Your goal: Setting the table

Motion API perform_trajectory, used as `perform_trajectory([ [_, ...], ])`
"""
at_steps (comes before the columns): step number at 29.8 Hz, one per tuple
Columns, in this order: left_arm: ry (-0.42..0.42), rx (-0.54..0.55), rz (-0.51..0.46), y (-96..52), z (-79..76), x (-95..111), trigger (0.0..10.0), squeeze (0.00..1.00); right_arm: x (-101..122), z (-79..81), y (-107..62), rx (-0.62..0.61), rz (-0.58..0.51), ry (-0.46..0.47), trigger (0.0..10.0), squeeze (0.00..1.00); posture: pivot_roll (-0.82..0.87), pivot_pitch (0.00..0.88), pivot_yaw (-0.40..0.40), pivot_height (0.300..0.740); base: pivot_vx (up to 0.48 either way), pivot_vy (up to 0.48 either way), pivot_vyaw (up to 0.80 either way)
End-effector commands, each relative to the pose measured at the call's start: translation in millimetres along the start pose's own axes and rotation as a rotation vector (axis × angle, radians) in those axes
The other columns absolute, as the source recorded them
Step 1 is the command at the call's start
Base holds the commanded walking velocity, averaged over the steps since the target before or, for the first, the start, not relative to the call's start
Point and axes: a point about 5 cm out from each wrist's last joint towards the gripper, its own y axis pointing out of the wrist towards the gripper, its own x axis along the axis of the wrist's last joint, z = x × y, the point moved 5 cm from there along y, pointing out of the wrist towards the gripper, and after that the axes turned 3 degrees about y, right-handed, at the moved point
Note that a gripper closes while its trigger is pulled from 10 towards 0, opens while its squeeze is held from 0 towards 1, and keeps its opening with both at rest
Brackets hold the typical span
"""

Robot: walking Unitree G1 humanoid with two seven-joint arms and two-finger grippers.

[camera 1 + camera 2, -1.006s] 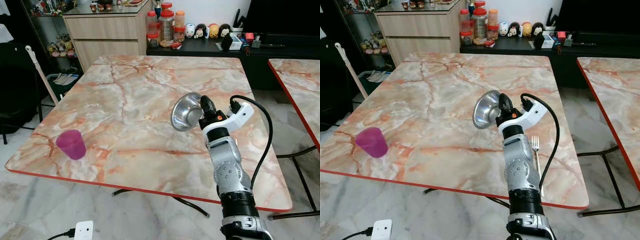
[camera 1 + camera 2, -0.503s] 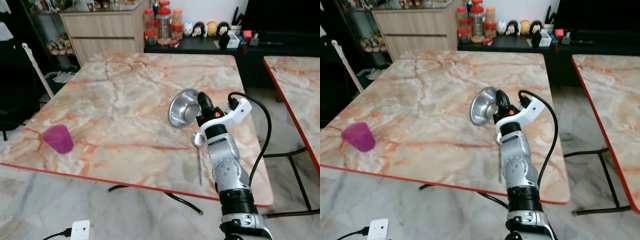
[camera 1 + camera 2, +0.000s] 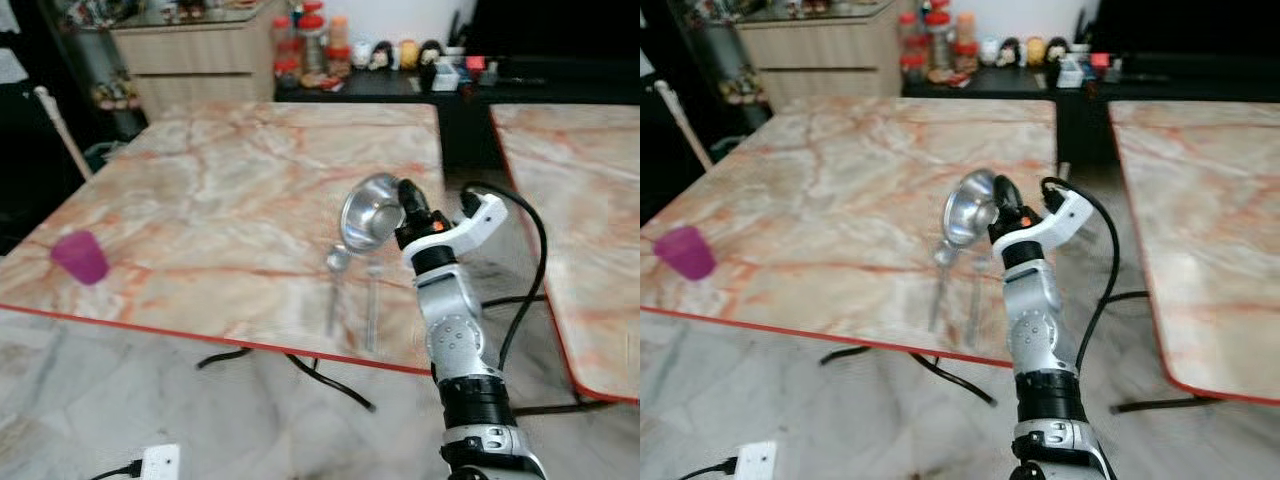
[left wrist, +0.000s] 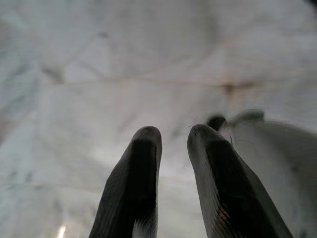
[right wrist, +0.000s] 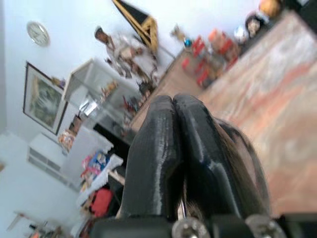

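Right gripper (image 3: 403, 203) pinches steel bowl (image 3: 367, 212) by its rim, tilted, for carrying; spoon (image 3: 335, 277) and fork (image 3: 372, 300) below it on table (image 3: 220, 190); left gripper (image 4: 171, 163) idle, fingers slightly parted.

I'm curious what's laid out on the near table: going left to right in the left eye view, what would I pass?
Cup → spoon → fork. The bowl, held up by the right gripper, overlaps the cutlery, so its place is unclear.

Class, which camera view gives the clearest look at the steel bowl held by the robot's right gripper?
The left eye view: the steel bowl shows its whole rim, tilted above the table, gripped by the right gripper. The right eye view matches it. The right wrist view shows a dark sliver behind the fingers.
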Motion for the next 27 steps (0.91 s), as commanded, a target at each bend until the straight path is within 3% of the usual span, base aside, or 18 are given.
perform_trajectory([
  [1, 0.024, 0.026, 0.015, 0.0, 14.3, -4, 10.0, 0.00, -10, 24.0, 10.1, 0.052, 0.012, 0.032, 10.0, 0.00, 0.05, 0.000, 0.057, 0.740, 0.000, -0.398, 0.00],
  [15, 0.023, 0.025, 0.013, 0.2, 14.0, -3, 10.0, 0.00, 0, 17.9, 11.5, 0.037, -0.021, -0.007, 10.0, 0.00, 0.04, 0.000, 0.057, 0.740, 0.000, -0.396, 0.00],
  [18, -0.020, 0.013, 0.003, 0.5, 6.4, 0, 10.0, 0.00, 12, 9.2, 13.1, 0.005, -0.027, -0.113, 10.0, 0.00, 0.03, 0.000, 0.027, 0.740, 0.000, -0.364, 0.00],
  [27, -0.065, -0.011, -0.004, -0.2, -11.4, 2, 10.0, 0.00, 17, 8.6, 18.1, 0.008, -0.006, -0.165, 10.0, 0.00, 0.02, 0.005, -0.015, 0.740, 0.000, -0.344, 0.00],
])
